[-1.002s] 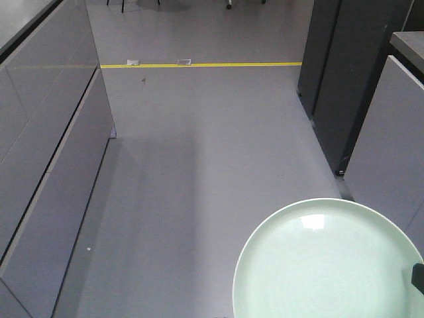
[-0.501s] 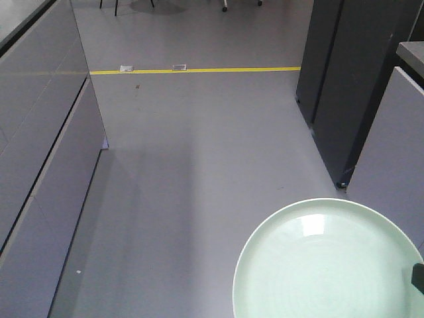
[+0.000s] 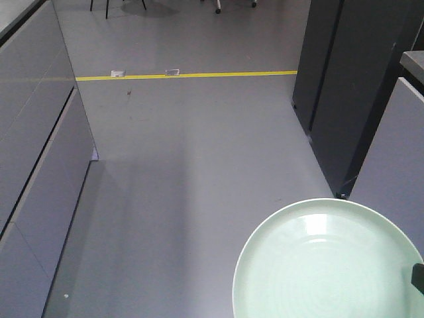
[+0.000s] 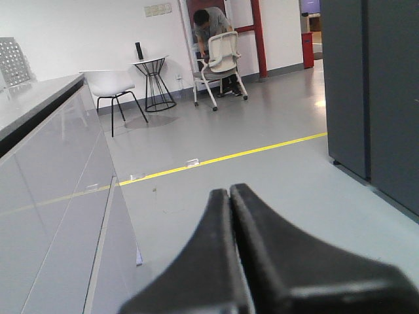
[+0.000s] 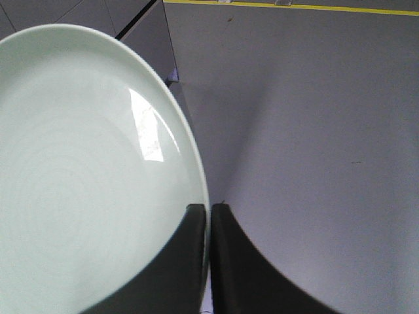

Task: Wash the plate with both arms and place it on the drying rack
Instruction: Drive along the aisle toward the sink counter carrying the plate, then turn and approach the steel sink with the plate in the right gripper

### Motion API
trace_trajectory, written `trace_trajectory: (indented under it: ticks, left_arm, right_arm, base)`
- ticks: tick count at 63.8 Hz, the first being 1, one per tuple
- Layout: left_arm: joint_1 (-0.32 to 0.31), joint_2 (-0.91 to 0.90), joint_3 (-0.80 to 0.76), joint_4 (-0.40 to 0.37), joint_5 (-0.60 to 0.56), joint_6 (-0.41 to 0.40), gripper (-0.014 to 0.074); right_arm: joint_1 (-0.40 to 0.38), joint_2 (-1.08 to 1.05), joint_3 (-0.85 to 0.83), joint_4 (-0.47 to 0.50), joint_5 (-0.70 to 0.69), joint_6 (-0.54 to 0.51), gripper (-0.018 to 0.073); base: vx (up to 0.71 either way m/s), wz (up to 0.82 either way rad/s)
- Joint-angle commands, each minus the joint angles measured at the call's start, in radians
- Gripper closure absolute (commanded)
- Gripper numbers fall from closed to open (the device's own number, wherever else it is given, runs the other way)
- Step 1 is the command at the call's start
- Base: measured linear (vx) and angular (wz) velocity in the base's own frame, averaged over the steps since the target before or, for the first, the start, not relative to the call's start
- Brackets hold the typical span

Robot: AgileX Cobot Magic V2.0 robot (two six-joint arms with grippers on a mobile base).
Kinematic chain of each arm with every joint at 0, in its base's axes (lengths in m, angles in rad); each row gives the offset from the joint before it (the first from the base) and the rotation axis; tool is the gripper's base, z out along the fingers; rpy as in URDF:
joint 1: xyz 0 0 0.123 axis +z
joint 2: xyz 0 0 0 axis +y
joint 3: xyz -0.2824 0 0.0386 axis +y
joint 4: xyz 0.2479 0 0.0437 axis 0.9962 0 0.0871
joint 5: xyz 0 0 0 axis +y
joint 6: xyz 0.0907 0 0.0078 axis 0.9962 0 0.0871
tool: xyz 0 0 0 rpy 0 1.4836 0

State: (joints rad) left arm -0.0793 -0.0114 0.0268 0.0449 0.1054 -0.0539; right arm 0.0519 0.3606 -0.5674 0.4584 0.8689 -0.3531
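The pale mint-green plate (image 3: 328, 262) fills the lower right of the front view, held tilted above the grey floor. My right gripper (image 5: 208, 209) is shut on the plate (image 5: 85, 170), pinching its rim between the two black fingers. In the front view only a small black piece of that gripper (image 3: 418, 277) shows at the plate's right edge. My left gripper (image 4: 230, 191) is shut with nothing between its fingers, pointing down the aisle. The drying rack is out of view.
Grey cabinet fronts (image 3: 33, 152) line the left side of the aisle. A tall dark cabinet (image 3: 351, 86) and a grey unit (image 3: 397, 152) stand on the right. A yellow floor line (image 3: 185, 75) crosses ahead. Chairs, a small table (image 4: 154, 78) and a person (image 4: 211, 29) are far down the room.
The floor line and cabinets have slid down and outward in the front view, so the base has rolled forward along the aisle. The plate keeps its place in the frame.
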Motion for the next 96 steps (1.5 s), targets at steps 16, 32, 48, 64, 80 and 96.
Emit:
trace_trajectory:
  ticks: [16, 32, 48, 64, 80, 96]
  left_arm:
    - [-0.006, -0.013, -0.026, -0.002, -0.077, -0.008, 0.0603]
    - [-0.006, -0.013, -0.026, -0.002, -0.077, -0.008, 0.0603]
    - [-0.006, -0.013, -0.026, -0.002, -0.077, -0.008, 0.0603]
    - [-0.006, -0.013, -0.026, -0.002, -0.077, -0.008, 0.0603]
    - [-0.006, -0.013, -0.026, -0.002, -0.077, -0.008, 0.0603]
    - [-0.006, -0.013, -0.026, -0.002, -0.077, -0.008, 0.0603]
  right_arm:
    - [-0.007, 0.011, -0.024, 0.025, -0.064, -0.007, 0.0564]
    - [-0.007, 0.011, -0.024, 0.025, -0.064, -0.007, 0.0564]
    - [-0.007, 0.011, -0.024, 0.025, -0.064, -0.007, 0.0564]
    - [-0.007, 0.011, -0.024, 0.025, -0.064, -0.007, 0.0564]
    - [-0.007, 0.011, -0.024, 0.025, -0.064, -0.007, 0.0564]
    - [-0.007, 0.011, -0.024, 0.025, -0.064, -0.007, 0.0564]
  base:
    - [0.16, -0.09]
    - [0.16, -0.17]
    - [0.15, -0.24]
    - [0.13, -0.27]
    - [0.13, -0.31]
    - [0.13, -0.34]
